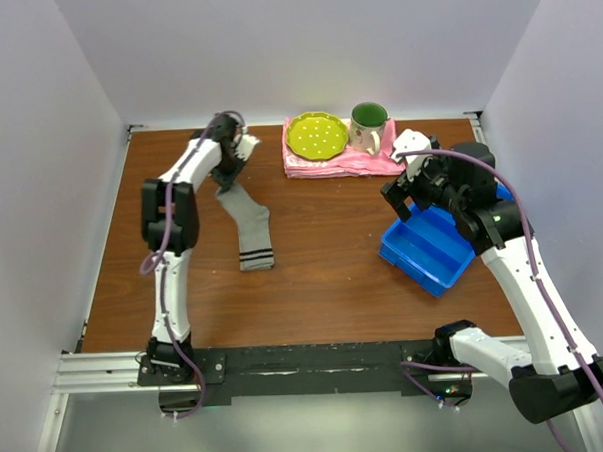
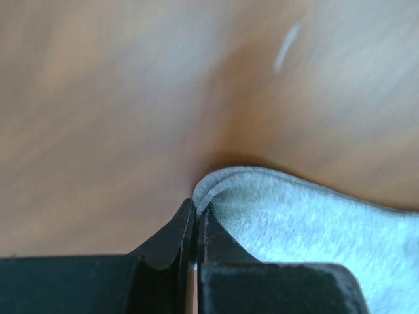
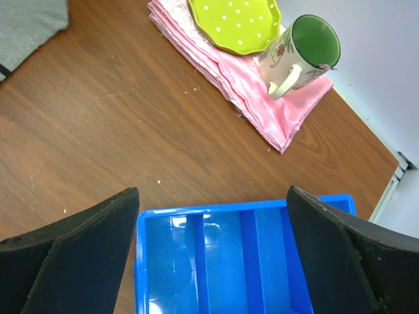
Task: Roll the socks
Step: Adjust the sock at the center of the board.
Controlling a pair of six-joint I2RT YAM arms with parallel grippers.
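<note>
Sock (image 1: 249,223), grey, lies on the left half of the bench (image 1: 334,275). Its striped cuff points toward the arm bases and its plain end toward the back wall. I see the left tool (image 1: 227,179) down at that far end, and the fabric there rises off the wood into it. From the left wrist camera the two black fingers (image 2: 167,239) are pressed together, pinching a folded edge of the sock (image 2: 308,222) right at their tips. The rest of the knit spreads out to the right over the blurred wood.

On my other side, the right tool (image 1: 405,196) hangs spread wide above the blue bin (image 1: 427,246), holding nothing. Its wrist view looks down between the fingers (image 3: 72,255) into the bin's (image 3: 222,261) long compartments. Beyond it, at the back of the bench, a folded pink cloth (image 1: 339,166) carries a green dotted plate (image 1: 317,135) and a mug (image 1: 368,128) with a green inside, standing upright beside the plate.
</note>
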